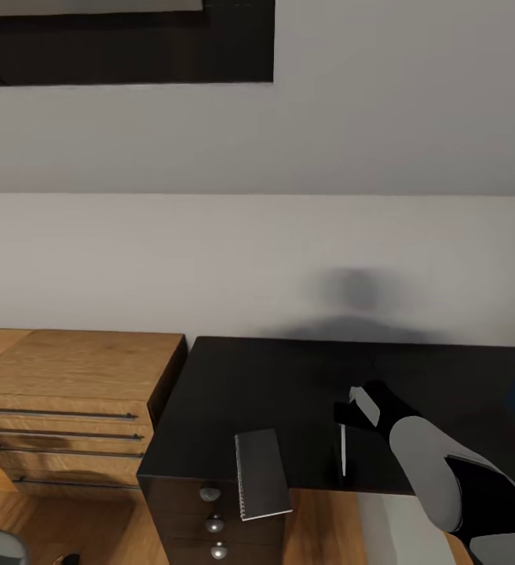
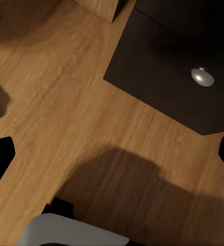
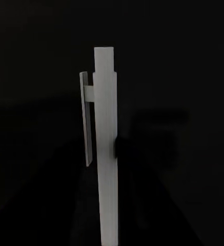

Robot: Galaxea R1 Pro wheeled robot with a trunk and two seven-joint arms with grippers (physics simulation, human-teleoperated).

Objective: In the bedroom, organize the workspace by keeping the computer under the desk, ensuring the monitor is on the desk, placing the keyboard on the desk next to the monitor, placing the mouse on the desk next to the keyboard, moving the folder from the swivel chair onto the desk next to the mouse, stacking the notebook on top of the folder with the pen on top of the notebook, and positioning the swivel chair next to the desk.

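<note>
The pen step looks to be in hand: the right gripper holds the pen between its fingers, low over the black worktop near the worktop's front edge. The notebook overhangs that edge beside the pen. Next, carry the pen to the notebook.

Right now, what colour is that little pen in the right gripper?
Whitish grey; the pen shows best in the right wrist view, against the black desk.
</note>
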